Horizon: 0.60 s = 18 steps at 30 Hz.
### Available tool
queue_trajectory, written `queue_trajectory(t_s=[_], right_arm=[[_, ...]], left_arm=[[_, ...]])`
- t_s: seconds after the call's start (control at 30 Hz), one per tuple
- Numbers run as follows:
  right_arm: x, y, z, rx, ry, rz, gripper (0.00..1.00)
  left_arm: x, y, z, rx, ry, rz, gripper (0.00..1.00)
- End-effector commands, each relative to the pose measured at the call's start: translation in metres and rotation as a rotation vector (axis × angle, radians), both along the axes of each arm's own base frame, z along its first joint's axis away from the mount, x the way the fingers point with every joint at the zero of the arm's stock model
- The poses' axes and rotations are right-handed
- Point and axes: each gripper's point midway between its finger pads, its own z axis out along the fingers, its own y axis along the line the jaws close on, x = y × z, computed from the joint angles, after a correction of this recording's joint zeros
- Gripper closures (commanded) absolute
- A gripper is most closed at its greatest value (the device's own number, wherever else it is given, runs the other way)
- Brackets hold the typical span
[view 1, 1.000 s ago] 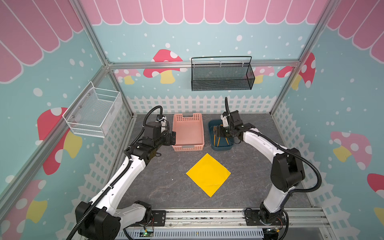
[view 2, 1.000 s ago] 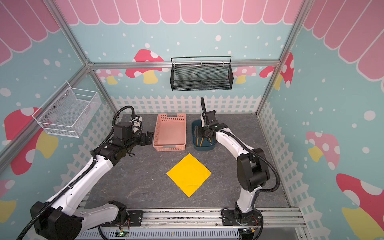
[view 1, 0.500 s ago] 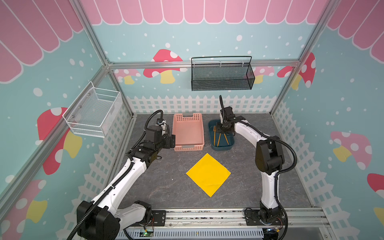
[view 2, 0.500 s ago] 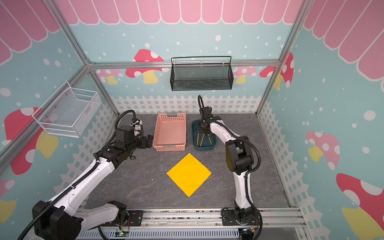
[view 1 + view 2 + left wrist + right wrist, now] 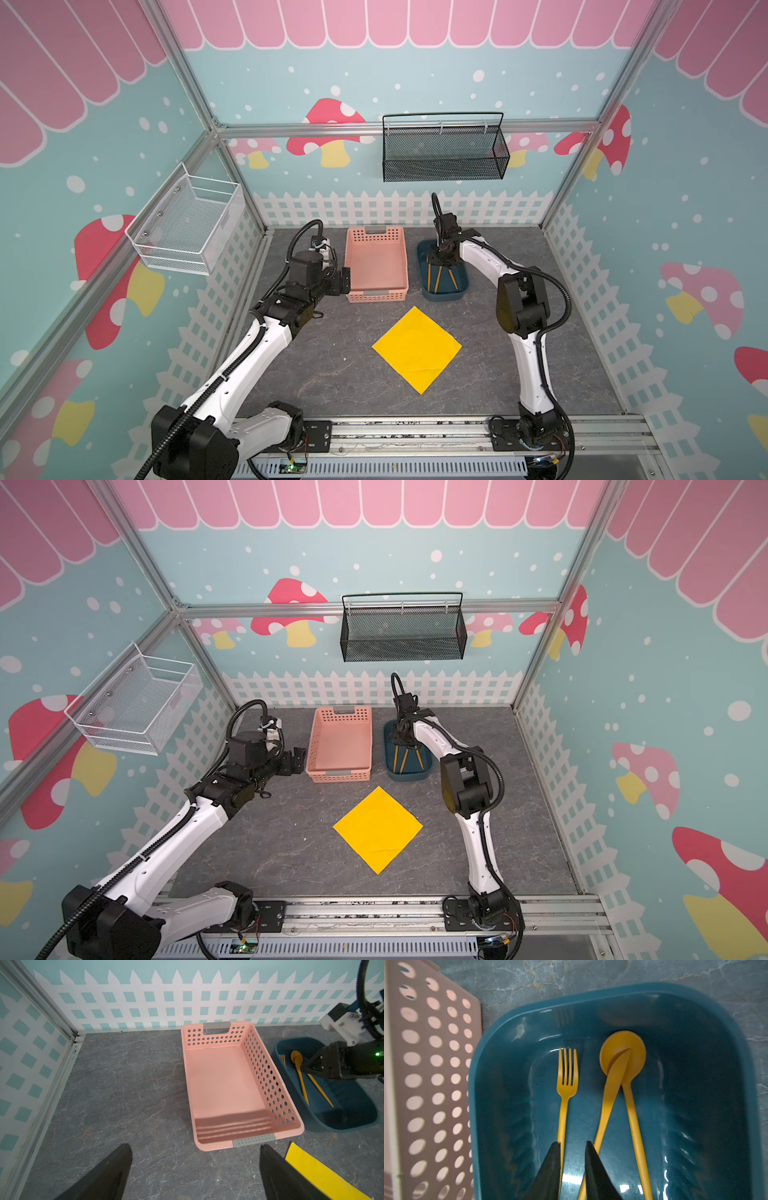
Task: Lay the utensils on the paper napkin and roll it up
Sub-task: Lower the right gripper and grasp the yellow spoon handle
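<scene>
Front centre of the table (image 5: 324,374): yellow paper napkin (image 5: 417,349) lies flat, one corner nearest. Farther back, left gripper (image 5: 194,1147) hangs wide open before the pink basket (image 5: 376,296). Beside the basket, blue tray (image 5: 442,296) holds fork (image 5: 566,1084), knife (image 5: 610,1093) and spoon (image 5: 633,1118), knife tip on the spoon bowl. Right gripper (image 5: 573,1142) fingers narrowly parted, straddling the fork handle, unclamped.

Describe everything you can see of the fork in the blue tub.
The fork is slim, orange-yellow and plastic-looking, with four straight tines, a short flared neck and a thin straight handle. It lies flat on the floor of the blue tub, apart from the knife and spoon beside it. Its handle end runs between the fingertips of the right gripper, close against one finger, with a gap on the other side.
</scene>
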Motion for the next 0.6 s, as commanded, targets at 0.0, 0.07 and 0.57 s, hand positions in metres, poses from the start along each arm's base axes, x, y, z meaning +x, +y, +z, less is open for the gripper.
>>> queue_trajectory(t_s=[0.0, 0.07, 0.57], right_arm=[[0.001, -0.004, -0.006, -0.03, 0.026, -0.02, 0.78], [0.002, -0.006, -0.007, -0.046, 0.028, -0.022, 0.78], [0.009, -0.039, -0.014, -0.105, 0.063, 0.015, 0.79]], left_arm=[[-0.002, -0.002, 0.002, -0.019, -0.012, -0.009, 0.03], [-0.002, -0.003, 0.001, -0.018, -0.009, -0.009, 0.03], [-0.001, -0.002, -0.001, -0.011, -0.003, -0.011, 0.03]])
